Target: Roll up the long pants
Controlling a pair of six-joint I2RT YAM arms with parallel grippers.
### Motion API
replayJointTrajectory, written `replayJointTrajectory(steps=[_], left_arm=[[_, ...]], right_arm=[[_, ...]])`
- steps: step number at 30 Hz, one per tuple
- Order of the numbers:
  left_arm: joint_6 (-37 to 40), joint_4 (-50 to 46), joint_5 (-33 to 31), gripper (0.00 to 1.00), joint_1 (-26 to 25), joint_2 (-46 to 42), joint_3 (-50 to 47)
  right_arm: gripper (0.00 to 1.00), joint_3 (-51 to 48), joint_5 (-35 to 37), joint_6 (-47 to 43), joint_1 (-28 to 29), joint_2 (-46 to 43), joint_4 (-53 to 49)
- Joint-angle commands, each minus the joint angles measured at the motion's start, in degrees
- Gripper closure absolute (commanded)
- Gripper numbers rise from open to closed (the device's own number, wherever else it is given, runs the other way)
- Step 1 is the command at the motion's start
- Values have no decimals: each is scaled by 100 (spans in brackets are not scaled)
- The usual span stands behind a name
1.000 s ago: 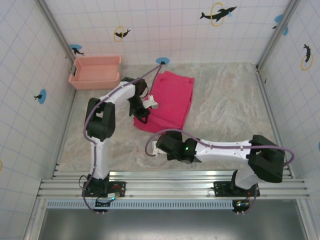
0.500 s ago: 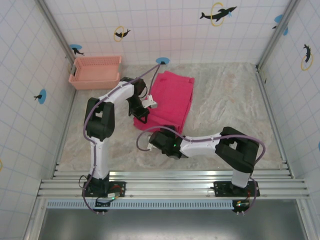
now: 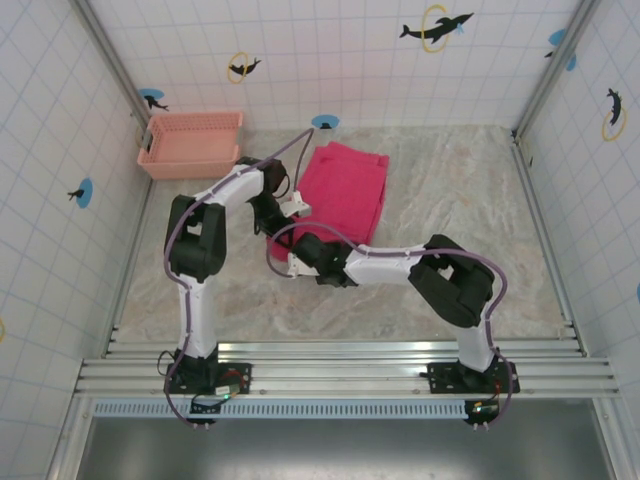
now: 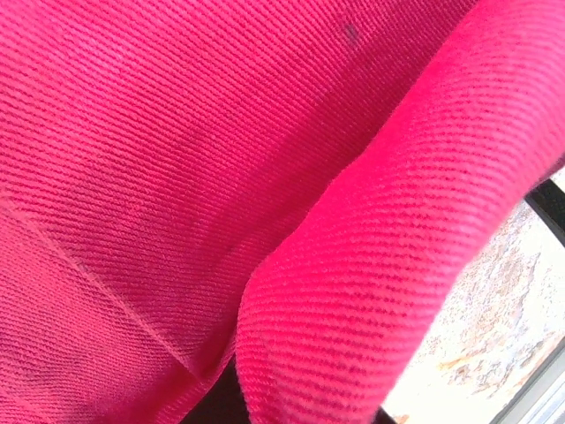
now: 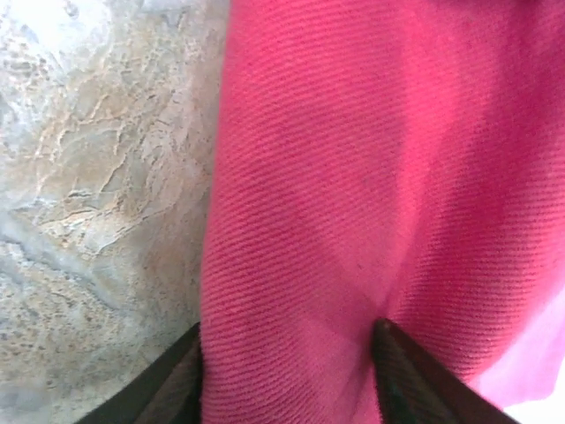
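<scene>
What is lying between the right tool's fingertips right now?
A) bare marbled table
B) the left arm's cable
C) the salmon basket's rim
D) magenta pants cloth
D: in the right wrist view, the magenta cloth of the long pants spans the gap between the two dark fingertips of the right tool, and the marbled table lies off to one side.

No readable text, numbers or brands on anything. Only signs are dolphin stickers on tiled walls:
- back wall: big ringed dolphin (image 3: pixel 435 27), black through yellow ring; small ringed dolphin (image 3: pixel 240 68); blue-disc dolphin (image 3: pixel 152 97); low blue disc (image 3: pixel 324 122)
- left wall: blue-disc sticker (image 3: pixel 84 192)
- right wall: ringed sticker (image 3: pixel 612 110)
</scene>
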Motion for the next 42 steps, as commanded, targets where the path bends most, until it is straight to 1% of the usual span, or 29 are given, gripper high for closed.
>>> replayJointTrajectory(steps=[1, 3, 4, 5, 6, 9, 11, 12, 14, 18, 19, 20, 21, 22, 23, 25, 26, 29, 33, 37, 39, 41, 42], left_arm=[[43, 76, 167, 83, 67, -222, -118], [43, 85, 177, 80, 76, -275, -167], [34, 93, 161, 76, 80, -301, -180], [5, 109, 129, 66, 90, -341, -189], [-34, 120, 71, 54, 89, -372, -178], [-141, 78, -74, 28, 109, -490, -19], [-204, 8, -318, 16, 123, -571, 157], [-253, -18, -458, 9, 141, -626, 258], [-314, -150, -789, 3, 163, -687, 495], [-469, -395, -1449, 3, 174, -843, 917], [-523, -422, -1590, 3, 173, -894, 986], [-560, -454, -1691, 3, 169, -946, 1044], [-534, -477, -1704, 3, 172, -1001, 1075], [-508, -467, -1728, 3, 172, -1034, 1072], [-506, -436, -1769, 3, 172, -1053, 1044], [-507, -412, -1740, 3, 172, -1024, 1007], [-535, -412, -1730, 3, 174, -981, 997], [-589, -452, -1661, 3, 176, -855, 1001], [-595, -385, -1607, 3, 172, -880, 927], [-640, -433, -1430, 3, 172, -935, 987], [-681, -419, -1261, 3, 179, -1087, 902], [-717, -403, -1077, 3, 172, -1283, 740], [-749, -399, -976, 5, 168, -1392, 647]], right_arm=[[59, 173, -733, 56, -142, -13, -559], [62, 185, -970, 107, -199, -71, -743], [63, 240, -1102, 118, -233, -98, -857], [63, 329, -1287, 191, -256, -121, -1008], [64, 441, -1554, 196, -289, -130, -1212], [66, 865, -2110, 359, -334, -113, -1881], [67, 1063, -2372, 483, -333, -138, -2230], [67, 1193, -2614, 502, -348, -140, -2480], [67, 1367, -2957, 620, -378, -189, -2840], [67, 1945, -4081, 870, -662, -65, -3815], [67, 2085, -4191, 958, -747, -9, -4000], [68, 2168, -4451, 1057, -838, 18, -4104], [68, 2163, -4395, 1054, -884, -2, -4120], [68, 2058, -3952, 1016, -860, -77, -3992], [67, 1866, -3682, 887, -822, -171, -3815], [61, 1747, -3534, 934, -907, -199, -3609], [60, 1773, -3576, 923, -964, -156, -3651], [58, 1722, -3236, 902, -982, -107, -3660], [57, 1596, -2500, 974, -882, -51, -3443], [56, 1875, -2390, 1044, -914, 248, -3407], [56, 2127, -2466, 1114, -974, 459, -3427], [56, 2405, -2690, 1219, -1050, 628, -3441], [57, 2560, -2687, 1303, -1080, 716, -3445]])
